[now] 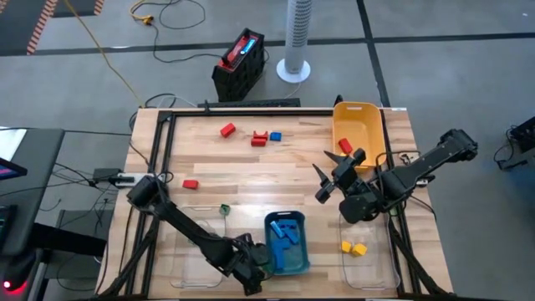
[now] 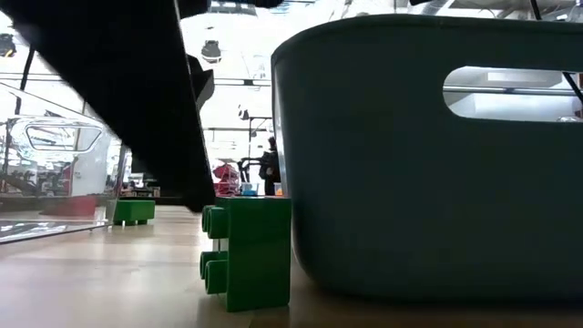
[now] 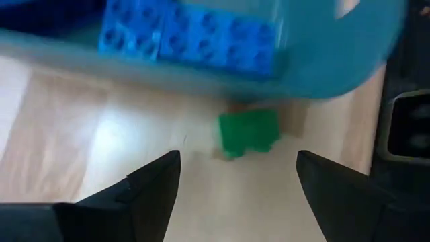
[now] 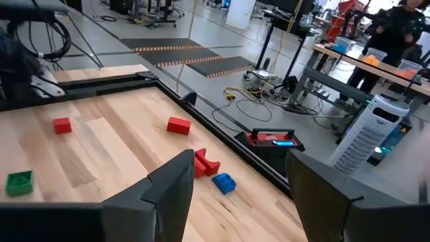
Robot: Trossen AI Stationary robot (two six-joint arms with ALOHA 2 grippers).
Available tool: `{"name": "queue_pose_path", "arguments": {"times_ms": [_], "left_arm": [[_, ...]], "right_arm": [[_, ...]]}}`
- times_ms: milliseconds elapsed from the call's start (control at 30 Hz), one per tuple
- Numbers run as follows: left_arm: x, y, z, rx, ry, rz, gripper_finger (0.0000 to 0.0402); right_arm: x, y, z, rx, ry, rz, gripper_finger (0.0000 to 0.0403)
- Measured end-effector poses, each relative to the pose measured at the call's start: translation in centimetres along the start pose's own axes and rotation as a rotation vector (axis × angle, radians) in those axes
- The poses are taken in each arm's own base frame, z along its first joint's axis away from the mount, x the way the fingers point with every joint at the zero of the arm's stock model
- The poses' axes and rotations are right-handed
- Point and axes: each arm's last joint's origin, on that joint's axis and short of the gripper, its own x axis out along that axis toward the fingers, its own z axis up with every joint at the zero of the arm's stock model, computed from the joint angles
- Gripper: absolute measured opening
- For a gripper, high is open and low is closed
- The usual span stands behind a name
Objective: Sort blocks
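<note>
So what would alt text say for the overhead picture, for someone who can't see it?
Two dark robot arms work over a wooden table: the left gripper is beside a teal bin of blue blocks, and the right gripper hovers near a yellow bin. Red blocks lie scattered.

Five small red plastic bricks (image 1: 227, 130), two green (image 1: 224, 209), two yellow (image 1: 359, 249), several blue (image 1: 275, 136); one yellow plastic bin (image 1: 359, 113), one teal (image 1: 272, 221).

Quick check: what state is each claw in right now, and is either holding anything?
Left claw: open, empty, beside the teal bin.
Right claw: open, empty, above the table.
</note>
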Motion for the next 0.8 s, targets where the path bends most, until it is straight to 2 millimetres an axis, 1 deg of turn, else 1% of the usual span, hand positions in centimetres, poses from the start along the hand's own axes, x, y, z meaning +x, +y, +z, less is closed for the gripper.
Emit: {"name": "queue_pose_path", "arguments": {"times_ms": [233, 567, 700, 800], "left_arm": [[0.1, 0.1, 0.5, 0.008, -0.022, -0.01, 0.0295], [2.5, 0.4, 0.4, 0.023, -0.051, 0.005, 0.0295], [3.0, 0.6, 0.1, 0.048, -0.031, 0.025, 0.0295], [3.0, 0.8, 0.1, 0.061, -0.024, 0.041, 0.029]], "right_arm": [[0.1, 0.0, 0.1, -0.019, -0.002, -0.003, 0.0244], [0.1, 0.0, 0.1, -0.024, -0.002, -0.004, 0.0244], [0.1, 0.0, 0.0, -0.026, -0.001, -0.004, 0.0244], [0.1, 0.0, 0.0, -0.028, -0.001, -0.004, 0.0244]]}}
